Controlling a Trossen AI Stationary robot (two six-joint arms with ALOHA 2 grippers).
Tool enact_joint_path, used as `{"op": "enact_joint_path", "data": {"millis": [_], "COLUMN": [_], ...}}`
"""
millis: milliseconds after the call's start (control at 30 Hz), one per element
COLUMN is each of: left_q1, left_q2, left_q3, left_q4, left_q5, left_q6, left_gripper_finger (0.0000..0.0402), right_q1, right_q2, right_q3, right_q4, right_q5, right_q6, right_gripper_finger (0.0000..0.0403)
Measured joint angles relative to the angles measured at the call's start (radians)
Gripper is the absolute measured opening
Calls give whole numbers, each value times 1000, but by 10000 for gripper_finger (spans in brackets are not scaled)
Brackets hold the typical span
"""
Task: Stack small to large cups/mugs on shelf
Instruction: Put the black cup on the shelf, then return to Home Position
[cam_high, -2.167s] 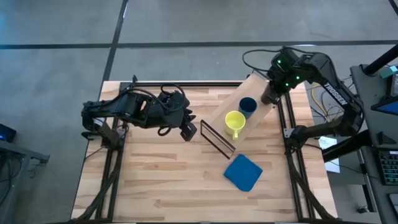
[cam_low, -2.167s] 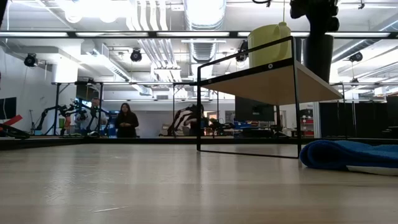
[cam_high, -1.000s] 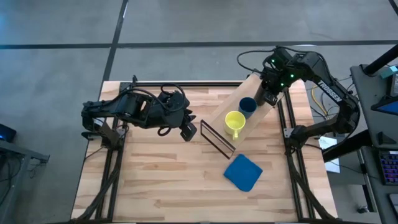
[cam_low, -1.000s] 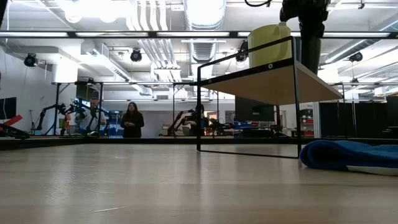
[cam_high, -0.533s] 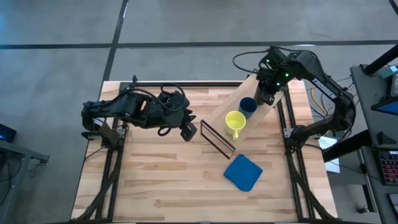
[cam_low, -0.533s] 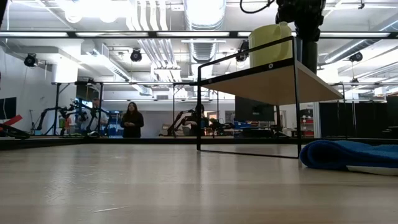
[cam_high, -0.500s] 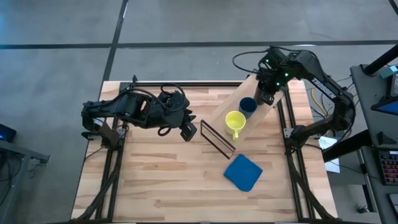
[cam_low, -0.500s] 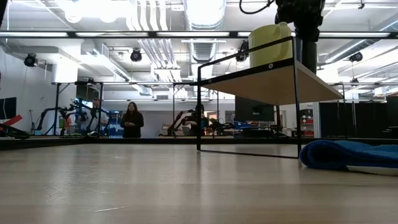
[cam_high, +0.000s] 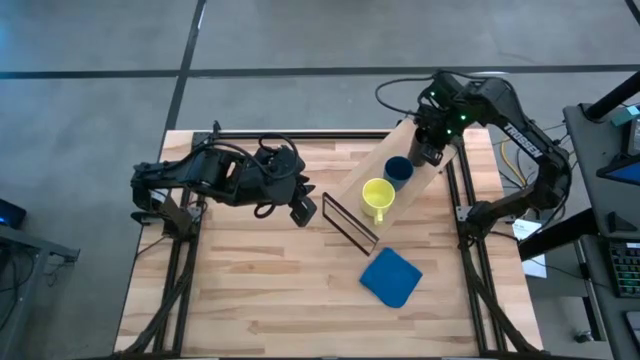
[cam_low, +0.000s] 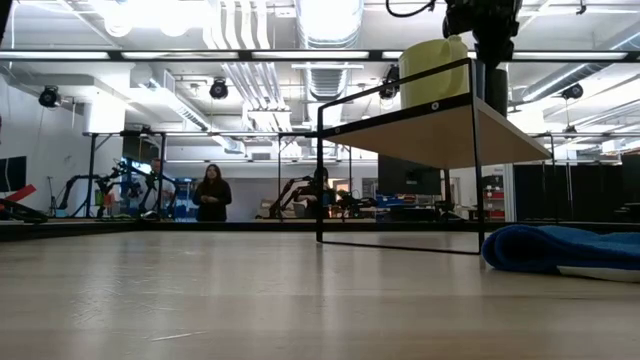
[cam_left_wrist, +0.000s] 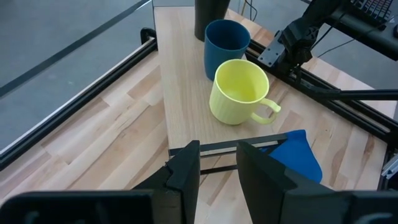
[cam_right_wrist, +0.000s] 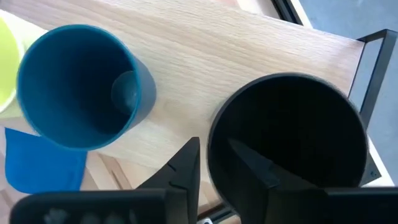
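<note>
From above, the shelf (cam_high: 395, 185) lies slantwise at the table's far right. On it stand the yellow mug (cam_high: 376, 197), then the blue cup (cam_high: 398, 169) just beyond it. The right gripper (cam_high: 431, 152) is over the shelf's far end, covering the black cup. The left gripper (cam_high: 301, 208) waits mid-table, left of the shelf. A blue pad (cam_high: 390, 277) lies nearer, on the table.

From table height, the yellow mug (cam_low: 433, 64) sits on the raised shelf (cam_low: 440, 130), the right arm above it.

The left wrist camera shows its fingers (cam_left_wrist: 185, 174) parted and empty, short of the mug (cam_left_wrist: 239, 92), blue cup (cam_left_wrist: 226, 46) and black cup (cam_left_wrist: 211, 16).

The right wrist camera shows its fingers (cam_right_wrist: 188, 167) parted either side of the near rim of the black cup (cam_right_wrist: 288, 138), which stands apart from the blue cup (cam_right_wrist: 81, 86).
</note>
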Motion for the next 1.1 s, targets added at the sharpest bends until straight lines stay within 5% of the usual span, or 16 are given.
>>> {"op": "enact_joint_path", "data": {"millis": [367, 767, 933, 1100], "left_q1": [2, 3, 5, 18], "left_q2": [0, 0, 0, -4], "left_q3": [0, 4, 6, 6], "left_q4": [0, 4, 106, 246], "left_q5": [0, -4, -43, -47], "left_q6": [2, 27, 163, 246], "left_gripper_finger": [91, 91, 91, 91], "right_q1": [0, 14, 112, 331], "right_q2": [-10, -11, -31, -95], "right_q3": [38, 303, 410, 425], "right_q4": [-17, -16, -14, -14], "right_q5": [0, -62, -119, -127], "right_q6": [17, 29, 73, 236], "right_gripper_finger": [82, 71, 69, 68]}}
